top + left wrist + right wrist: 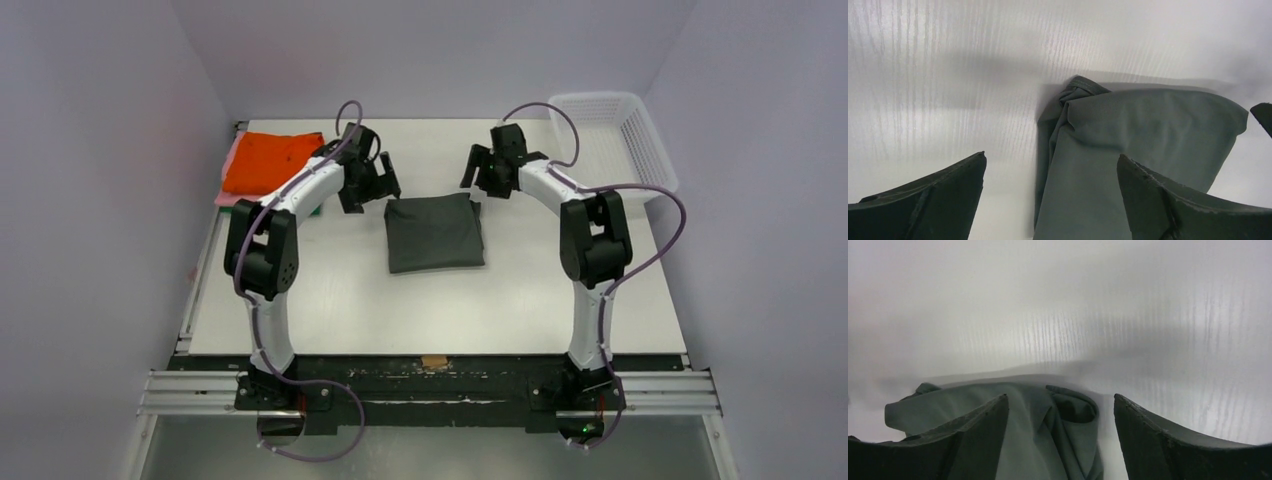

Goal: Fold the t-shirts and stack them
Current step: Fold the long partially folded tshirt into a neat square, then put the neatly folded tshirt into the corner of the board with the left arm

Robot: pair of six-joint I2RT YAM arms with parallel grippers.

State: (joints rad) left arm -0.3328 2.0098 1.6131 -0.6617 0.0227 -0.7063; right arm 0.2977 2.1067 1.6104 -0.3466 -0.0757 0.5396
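Observation:
A dark grey t-shirt point(435, 232) lies folded into a rectangle at the middle of the white table. My left gripper point(372, 185) is open and empty, just above its far left corner; the left wrist view shows that corner point(1128, 145) between the spread fingers point(938, 195). My right gripper point(480, 172) is open and empty above the far right corner, whose rolled edge shows in the right wrist view point(1068, 415). A folded orange t-shirt point(270, 160) lies on a pink one point(232, 160) at the far left. A bit of green cloth point(316, 210) shows under the left arm.
A white plastic mesh basket point(612, 140) stands at the far right corner of the table point(430, 310). Grey walls enclose the table on three sides. The arm bases sit on a rail point(430, 385) at the near edge.

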